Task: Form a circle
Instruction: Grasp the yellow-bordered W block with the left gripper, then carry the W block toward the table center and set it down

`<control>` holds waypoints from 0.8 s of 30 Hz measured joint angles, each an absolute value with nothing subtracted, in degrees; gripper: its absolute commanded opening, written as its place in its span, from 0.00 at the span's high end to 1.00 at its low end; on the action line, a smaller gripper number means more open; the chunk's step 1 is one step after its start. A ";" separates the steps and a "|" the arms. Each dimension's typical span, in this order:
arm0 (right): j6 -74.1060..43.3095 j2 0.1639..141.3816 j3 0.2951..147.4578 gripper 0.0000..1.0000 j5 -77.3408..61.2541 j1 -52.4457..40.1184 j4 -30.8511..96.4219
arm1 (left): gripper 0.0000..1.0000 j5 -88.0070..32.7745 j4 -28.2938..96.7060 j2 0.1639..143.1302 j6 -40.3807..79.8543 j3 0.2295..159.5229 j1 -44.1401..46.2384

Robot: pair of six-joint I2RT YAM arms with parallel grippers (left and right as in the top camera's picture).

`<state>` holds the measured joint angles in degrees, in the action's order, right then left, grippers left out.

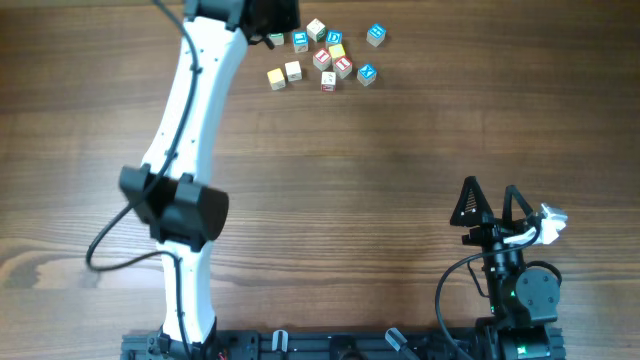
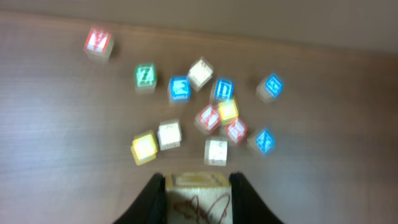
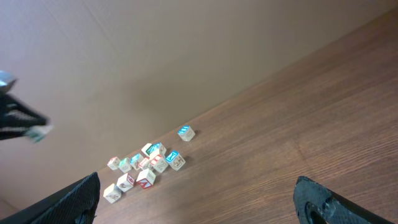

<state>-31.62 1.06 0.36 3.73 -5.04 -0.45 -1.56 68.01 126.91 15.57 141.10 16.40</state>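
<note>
Several small wooden letter cubes [image 1: 325, 58] lie in a loose, irregular cluster at the far middle of the table; no circle of them is in view. My left gripper [image 2: 198, 186] is shut on a cream cube [image 2: 198, 198] with a brown drawing on its side, just short of the cluster [image 2: 211, 118]. From overhead, the left gripper [image 1: 272, 20] sits at the cluster's left edge, and its own body hides the fingertips. My right gripper [image 1: 495, 195] stands wide open near the front right, far from the cubes [image 3: 149, 165], with nothing between its fingers [image 3: 81, 193].
A red-lettered cube [image 2: 98, 42] lies apart from the cluster, and a blue cube [image 1: 375, 35] sits off its far right side. The left arm [image 1: 185, 150] stretches from the front edge across the left half of the wooden table [image 1: 400, 170].
</note>
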 measured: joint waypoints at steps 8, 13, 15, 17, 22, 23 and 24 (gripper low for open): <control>-31.62 1.06 0.36 0.00 3.75 -5.04 -0.45 | 0.83 -1.54 86.96 125.47 15.57 136.88 16.78; -31.62 1.06 0.36 0.00 3.73 -5.04 -0.45 | 0.82 -1.54 83.44 125.58 16.45 129.12 17.32; -31.62 1.06 0.36 0.00 3.75 -5.04 -0.45 | 0.82 -1.54 80.01 125.64 17.26 124.51 17.54; -31.62 1.06 0.36 0.00 3.73 -5.04 -0.45 | 0.81 -1.56 77.32 125.86 17.56 121.12 17.76; -31.62 1.06 0.36 0.00 3.73 -5.04 -0.45 | 0.80 -1.54 70.35 125.91 17.96 113.30 19.05; -31.62 1.06 0.36 0.00 3.73 -5.04 -0.45 | 0.79 -1.54 69.10 125.91 17.96 112.03 19.38; -31.62 1.06 0.36 0.00 3.73 -5.04 -0.45 | 0.79 -1.54 68.20 125.91 17.96 111.04 19.59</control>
